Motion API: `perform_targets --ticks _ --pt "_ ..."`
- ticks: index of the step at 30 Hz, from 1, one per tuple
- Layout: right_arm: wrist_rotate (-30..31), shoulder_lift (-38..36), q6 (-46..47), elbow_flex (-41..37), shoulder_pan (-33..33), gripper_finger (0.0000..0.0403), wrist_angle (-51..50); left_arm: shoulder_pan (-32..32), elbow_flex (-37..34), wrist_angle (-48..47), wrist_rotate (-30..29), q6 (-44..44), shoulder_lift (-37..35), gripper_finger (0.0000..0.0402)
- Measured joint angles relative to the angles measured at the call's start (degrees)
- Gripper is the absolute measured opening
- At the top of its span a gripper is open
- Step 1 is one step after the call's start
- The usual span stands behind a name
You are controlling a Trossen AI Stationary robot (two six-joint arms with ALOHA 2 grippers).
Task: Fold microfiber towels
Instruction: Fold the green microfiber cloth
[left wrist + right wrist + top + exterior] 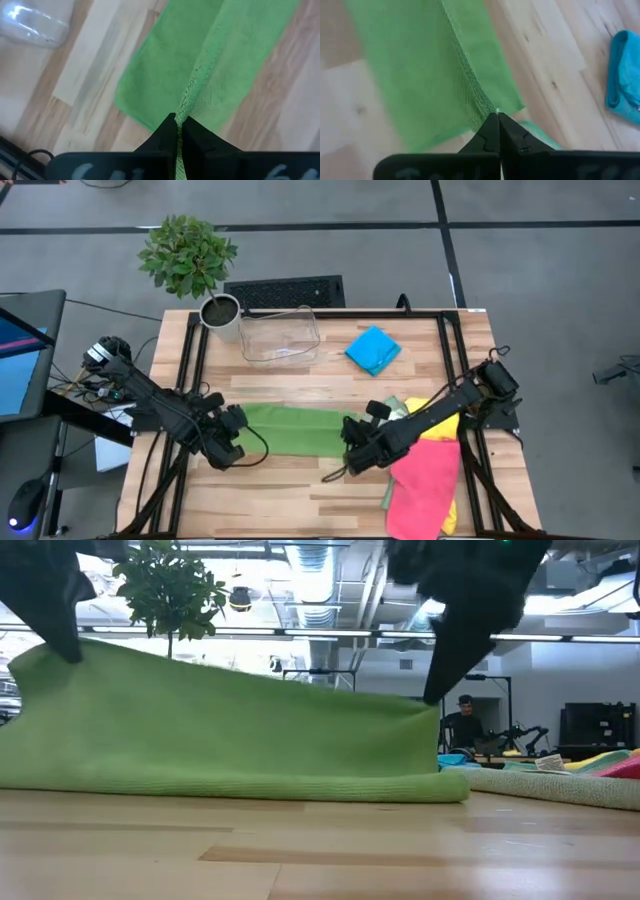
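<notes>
A bright green microfiber towel (292, 430) lies across the middle of the table between my two grippers. My left gripper (230, 446) is shut on its left end and my right gripper (352, 452) on its right end. In the low view the green towel (230, 730) stands up like a wall, its lower fold (300, 786) resting on the table. A folded blue towel (373, 350) lies at the far right. A pink towel (425, 478) covers a yellow one and a pale green one (396, 408) at the near right. My left gripper pinches the green towel's hemmed edge (186, 102) at its left end between its two fingers, slanting down from the table's left; one layer or several, I cannot tell. That end is raised, and the cloth below it reaches down to the table. My right gripper pinches the hemmed edge (476, 97) at the towel's right end between its two fingers, slanting down from the right. The top edge (250, 675) runs nearly taut between the grippers, lower at the right end, while the fold stays on the table.
A clear plastic bin (280, 336) stands at the far middle of the table, a potted plant (190, 255) in a pot (220, 310) at its far left corner. Bare wood lies near the front edge (290, 490). A person (463, 725) sits in the room behind.
</notes>
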Motion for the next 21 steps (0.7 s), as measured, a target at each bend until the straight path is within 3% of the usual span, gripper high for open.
perform_targets --ticks 13,21 --pt "-1.77 -0.09 5.97 3.22 5.97 0.0013 -1.83 -2.53 0.57 1.26 1.36 -3.85 0.0 0.0" --pt "-0.57 -0.17 5.01 2.14 2.99 0.0014 -2.44 -1.22 -0.32 1.06 -2.34 -2.48 0.0 0.0"
